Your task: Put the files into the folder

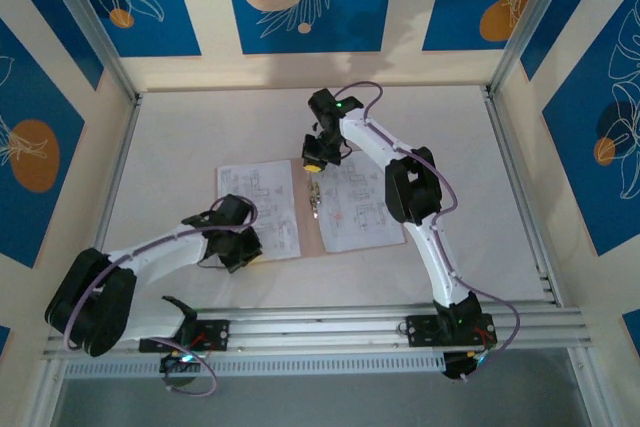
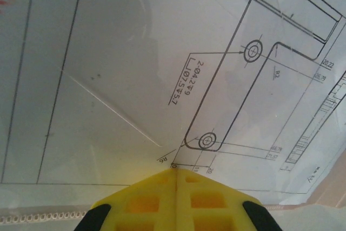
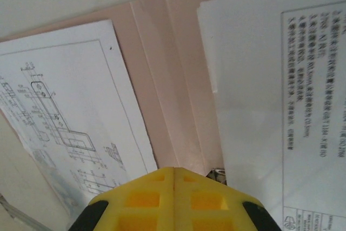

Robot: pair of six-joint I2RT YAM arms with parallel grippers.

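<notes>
Left gripper (image 2: 175,172) and right gripper (image 3: 174,170) both have their jaws together, with nothing seen between. The files (image 1: 262,209) lie mid-frame on the open folder (image 3: 162,79). I would push the sheets gently inward, flat, so they do not crease.

We see the folder (image 3: 173,79) mostly covered by the files (image 1: 258,192); their print is too small for us to read from above

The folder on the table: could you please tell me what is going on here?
The folder lies open flat, with a left sheet and a right sheet of drawings on its halves. The left gripper, shut, sits at the left sheet's near edge. The right gripper, shut, is over the folder's far end, between the sheets. Neither visibly holds anything.
</notes>
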